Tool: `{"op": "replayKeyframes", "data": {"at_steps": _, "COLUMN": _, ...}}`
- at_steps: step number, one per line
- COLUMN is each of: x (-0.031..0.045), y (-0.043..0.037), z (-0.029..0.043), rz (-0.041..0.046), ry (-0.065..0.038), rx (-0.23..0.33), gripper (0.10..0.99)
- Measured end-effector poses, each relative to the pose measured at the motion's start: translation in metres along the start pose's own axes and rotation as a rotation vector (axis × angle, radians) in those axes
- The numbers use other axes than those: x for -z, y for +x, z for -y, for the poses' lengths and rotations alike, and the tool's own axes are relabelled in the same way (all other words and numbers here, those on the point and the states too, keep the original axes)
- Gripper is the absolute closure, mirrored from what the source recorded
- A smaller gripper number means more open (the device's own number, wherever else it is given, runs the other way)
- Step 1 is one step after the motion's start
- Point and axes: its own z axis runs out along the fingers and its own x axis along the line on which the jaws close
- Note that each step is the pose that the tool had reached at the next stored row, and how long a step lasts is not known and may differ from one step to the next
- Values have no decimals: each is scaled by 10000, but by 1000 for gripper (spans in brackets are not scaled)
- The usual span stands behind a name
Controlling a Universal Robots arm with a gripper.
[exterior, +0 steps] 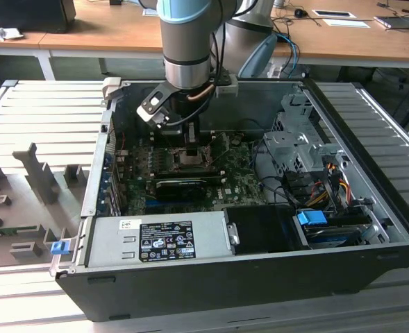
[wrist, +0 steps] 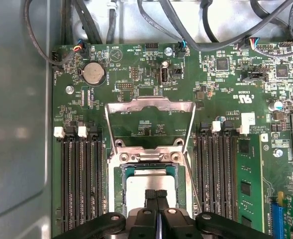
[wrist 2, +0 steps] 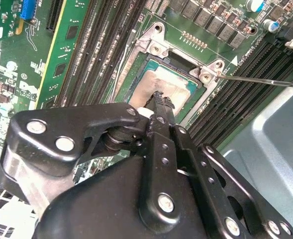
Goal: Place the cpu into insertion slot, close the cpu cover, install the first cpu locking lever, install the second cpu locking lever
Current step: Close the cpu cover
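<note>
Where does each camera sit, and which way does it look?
Exterior view: off the arm, high beside the open computer case, looking down into it; shows the arm and gripper.
First wrist view: on the wrist, facing the green board square-on; shows the shut gripper over the cpu in the insertion slot, cpu cover open.
Second wrist view: on the wrist, slanting along the gripper's black links toward the cpu.
Shared: both wrist views show the gripper's tips and the cpu.
</note>
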Motion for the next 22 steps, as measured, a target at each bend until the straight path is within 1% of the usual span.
{"op": "replayKeyframes", "data": {"at_steps": 1, "x": -1, "y": 0, "z": -16, "rz": 1, "ry": 27, "rx": 1, "gripper": 980}}
{"op": "replayKeyframes", "data": {"at_steps": 2, "x": -4, "y": 1, "z": -54, "rz": 1, "ry": 71, "rx": -6, "gripper": 980}}
{"op": "replayKeyframes", "data": {"at_steps": 4, "x": -8, "y": 0, "z": -99, "rz": 2, "ry": 72, "rx": -19, "gripper": 980}}
{"op": "replayKeyframes", "data": {"at_steps": 5, "x": -9, "y": -1, "z": -107, "rz": -3, "ry": 73, "rx": -19, "gripper": 980}}
{"op": "replayKeyframes", "data": {"at_steps": 10, "x": -1, "y": -2, "z": -107, "rz": -12, "ry": 74, "rx": -20, "gripper": 980}}
{"op": "replayKeyframes", "data": {"at_steps": 13, "x": 44, "y": -2, "z": -111, "rz": -14, "ry": 73, "rx": -20, "gripper": 980}}
{"op": "replayKeyframes", "data": {"at_steps": 22, "x": 116, "y": -2, "z": -117, "rz": -14, "ry": 73, "rx": -20, "gripper": 980}}
